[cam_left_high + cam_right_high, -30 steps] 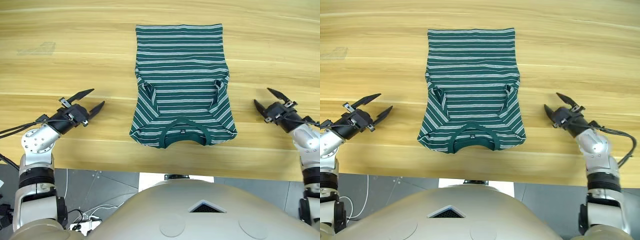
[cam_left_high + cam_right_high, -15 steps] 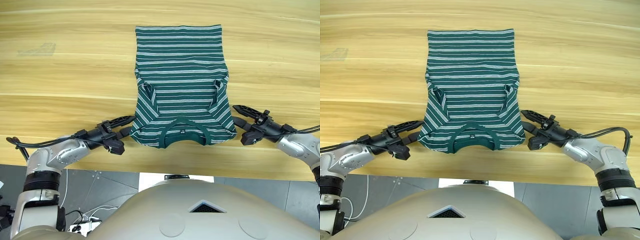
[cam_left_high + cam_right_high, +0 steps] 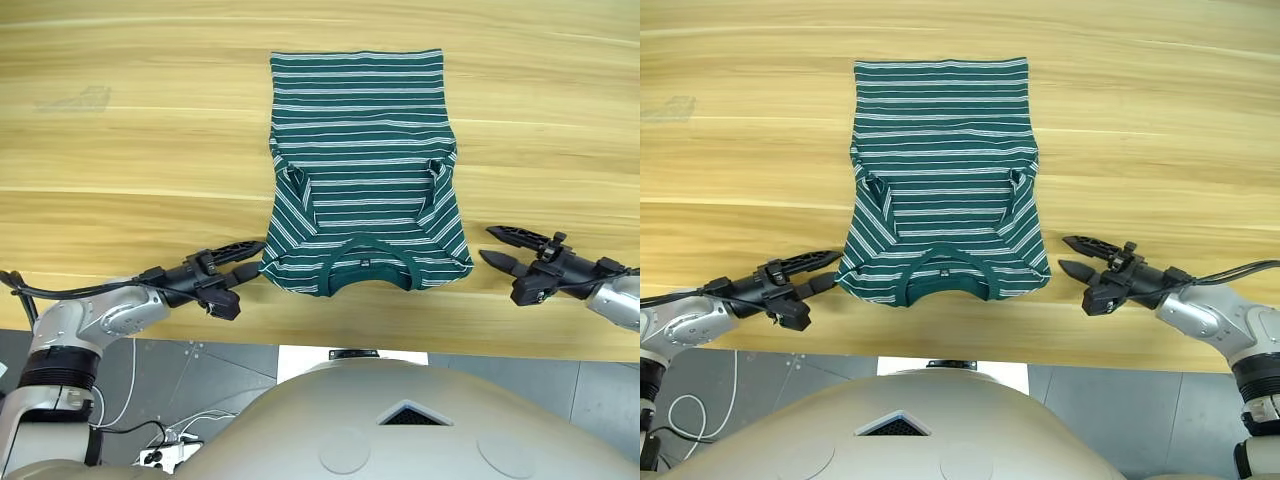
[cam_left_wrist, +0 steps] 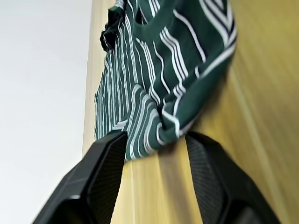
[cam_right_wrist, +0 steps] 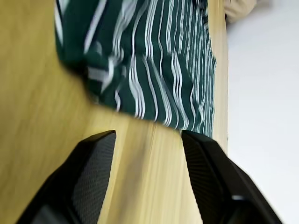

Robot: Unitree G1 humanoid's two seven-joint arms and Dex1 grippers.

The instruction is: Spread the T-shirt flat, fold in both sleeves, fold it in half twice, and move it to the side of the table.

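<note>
Risk: the left gripper (image 3: 256, 257), jaws apart, sits at the T-shirt's (image 3: 362, 170) near-left corner, close to the table's (image 3: 120, 150) near edge. Its wrist view suggests the cloth corner lies between the fingers, though blur leaves contact uncertain. A pinch on one layer only could spill the tucked sleeve. The right gripper (image 3: 487, 243), also spread and holding nothing, stands just off the near-right corner; an uneven lift would skew the fold.

The shirt lies mid-table, collar toward the near edge, both sleeves folded in.

Count: one T-shirt, two grippers, one table.
</note>
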